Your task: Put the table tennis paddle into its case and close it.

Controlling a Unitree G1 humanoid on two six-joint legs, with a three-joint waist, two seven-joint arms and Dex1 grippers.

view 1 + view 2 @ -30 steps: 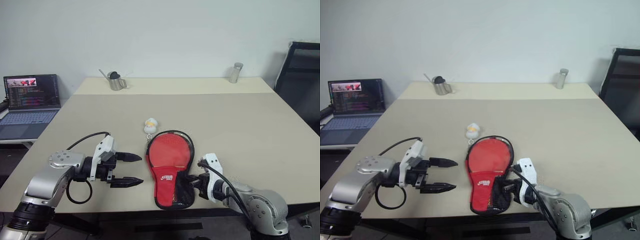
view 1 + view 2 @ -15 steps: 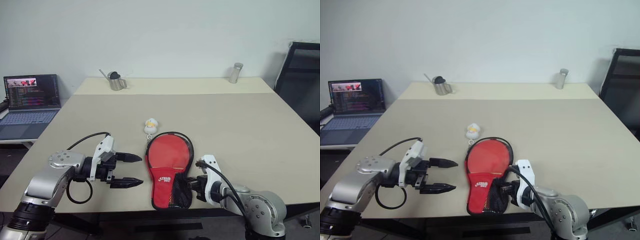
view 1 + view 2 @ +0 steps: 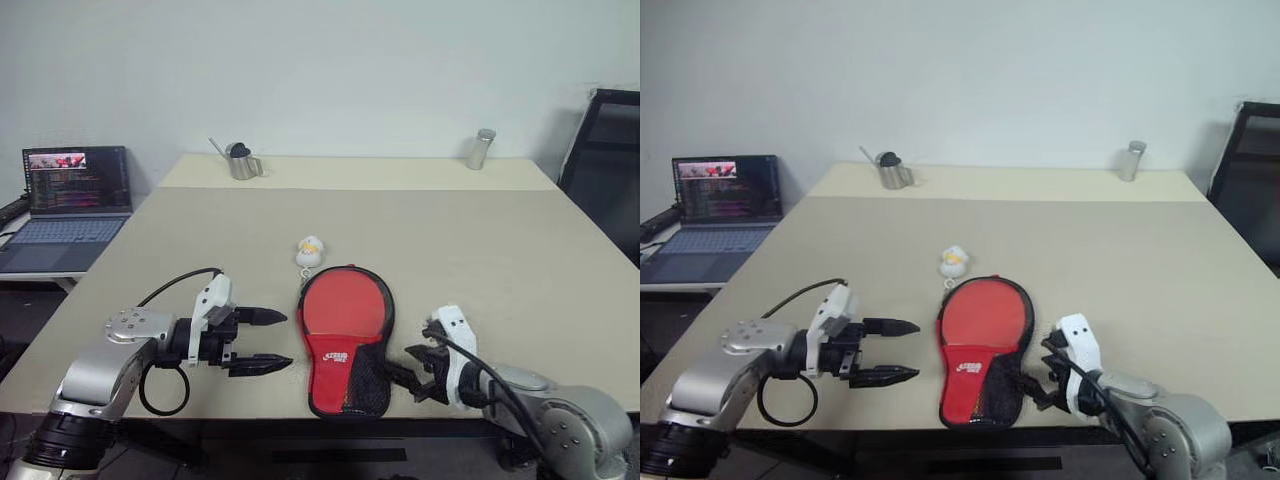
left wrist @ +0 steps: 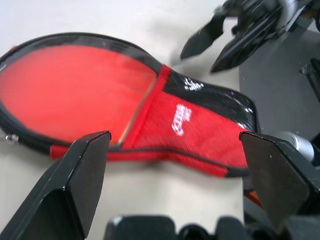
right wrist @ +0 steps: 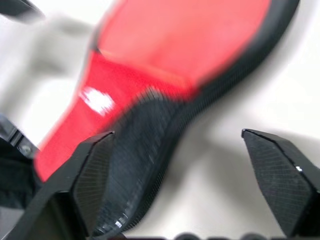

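The case lies flat near the table's front edge. It is red with a white logo, a black mesh pocket at its narrow end and a black zipper rim. Its white charm rests just beyond the round end. I cannot tell whether the smooth round red area is the table tennis paddle's face or case fabric; no handle shows. My left gripper stands open just left of the case, pointing at it. My right gripper is open just right of the narrow end, clear of the case.
The beige table stretches far behind the case. At its back edge stand a metal pitcher and a metal shaker. A laptop sits on a side surface at the left, a black chair at the right.
My right gripper has opened, let go of the case's narrow end and drawn back to the right and up. The left gripper has stayed put. The camera view has shifted a little.
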